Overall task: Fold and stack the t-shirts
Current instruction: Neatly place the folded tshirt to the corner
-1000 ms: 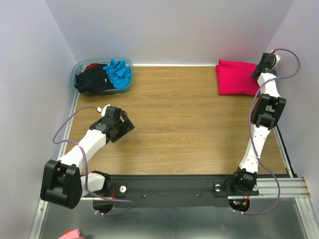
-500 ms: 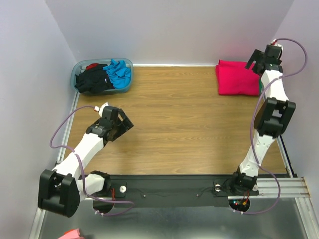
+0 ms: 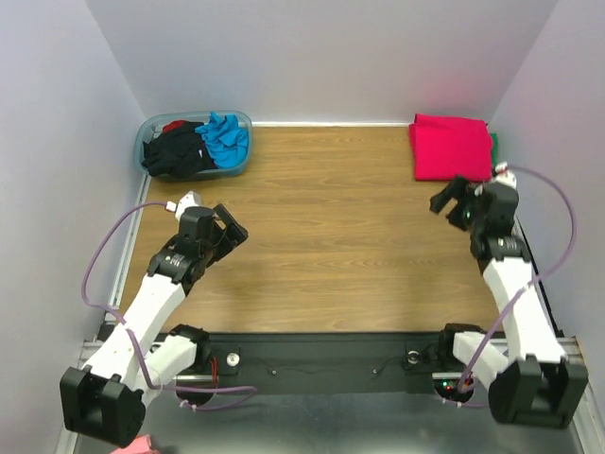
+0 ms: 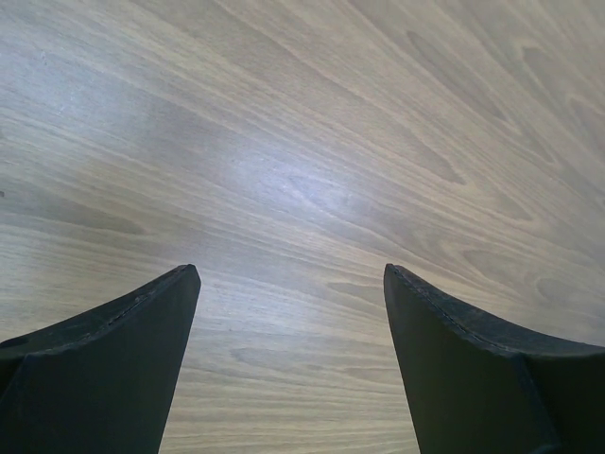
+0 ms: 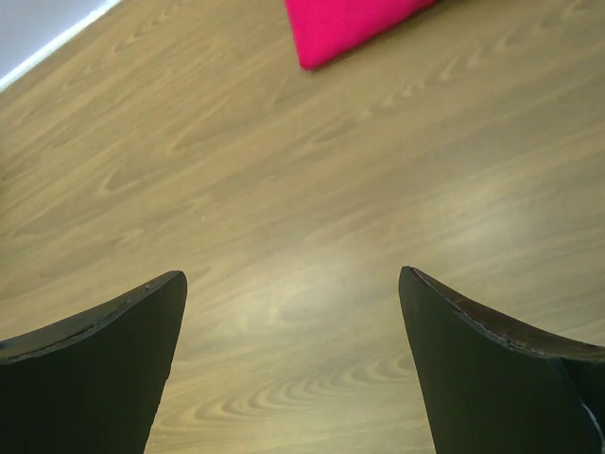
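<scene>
As both hover | left end effector (image 4: pixel 288 274) spread, empty | right end effector (image 5: pixel 293 274) spread, empty

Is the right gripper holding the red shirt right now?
No, the right gripper is open over the bare table, and the folded red shirt lies apart, ahead of it.

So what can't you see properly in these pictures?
- Top view: the green cloth shirt is just a sliver; the folded magenta-red cloth shirt covers it.
- Top view: the black cloth shirt and turquoise-blue cloth shirt are bunched in the translucent bluish plastic tub, shapes unclear.
- Right wrist view: the top edge cuts off the magenta-red shirt.
</scene>
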### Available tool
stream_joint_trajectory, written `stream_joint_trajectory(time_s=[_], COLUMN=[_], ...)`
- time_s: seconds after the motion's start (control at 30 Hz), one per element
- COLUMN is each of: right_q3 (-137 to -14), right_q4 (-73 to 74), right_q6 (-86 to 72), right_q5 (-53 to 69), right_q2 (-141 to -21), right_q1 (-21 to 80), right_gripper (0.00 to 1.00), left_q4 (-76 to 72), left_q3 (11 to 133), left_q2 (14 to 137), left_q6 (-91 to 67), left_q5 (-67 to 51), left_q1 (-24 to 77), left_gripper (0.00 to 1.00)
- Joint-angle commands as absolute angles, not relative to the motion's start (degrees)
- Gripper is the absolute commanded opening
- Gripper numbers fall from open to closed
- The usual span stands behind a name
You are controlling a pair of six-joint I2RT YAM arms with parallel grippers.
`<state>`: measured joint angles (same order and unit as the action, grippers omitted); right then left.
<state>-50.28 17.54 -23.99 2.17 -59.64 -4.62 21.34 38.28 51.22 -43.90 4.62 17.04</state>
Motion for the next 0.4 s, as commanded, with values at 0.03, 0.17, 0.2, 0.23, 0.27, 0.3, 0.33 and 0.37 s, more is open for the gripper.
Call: stream_joint_trajectory(time_s=[0.03, 0.17, 0.2, 0.23, 0.27, 0.3, 0.33, 0.37], right_q3=[-37.81, -30.77, -28.59, -27.87, -27.34, -27.16, -27.25, -27.51], right_q4=[15.82, 16.00, 16.00, 16.00, 16.43, 16.87, 16.79, 16.96], right_q6=[-28.21, -29.09, -29.00, -29.00, -29.35, -29.88, -31.19, -31.46], right_q5=[5.45, 5.54, 5.36, 4.49, 3.87, 3.43, 3.34, 3.60], right_q2=[-43.88, -31.66, -29.81, -26.14, -24.80, -23.57, -22.77, -21.46], right_q1=[-4.92, -4.92, -4.92, -4.92, -4.92, -4.92, -4.92, -4.92], right_gripper=[1.00, 1.00, 1.00, 1.00, 1.00, 1.00, 1.00, 1.00], left_q4=[22.50, 22.94, 23.11, 22.85, 22.68, 22.59, 22.59, 22.67], left_q3=[37.71, 37.44, 37.35, 37.09, 37.00, 37.00, 36.91, 37.00], left_q2=[46.59, 44.04, 43.51, 42.64, 42.28, 41.93, 41.49, 41.48], left_q6=[-42.89, -42.80, -43.06, -42.98, -42.89, -42.89, -42.98, -42.98], left_q5=[6.24, 6.24, 6.41, 6.24, 6.07, 5.89, 5.98, 6.15], left_q1=[16.96, 16.96, 16.96, 16.96, 16.96, 16.96, 16.96, 16.96], left_gripper=[0.91, 0.91, 0.91, 0.91, 0.91, 0.91, 0.91, 0.91])
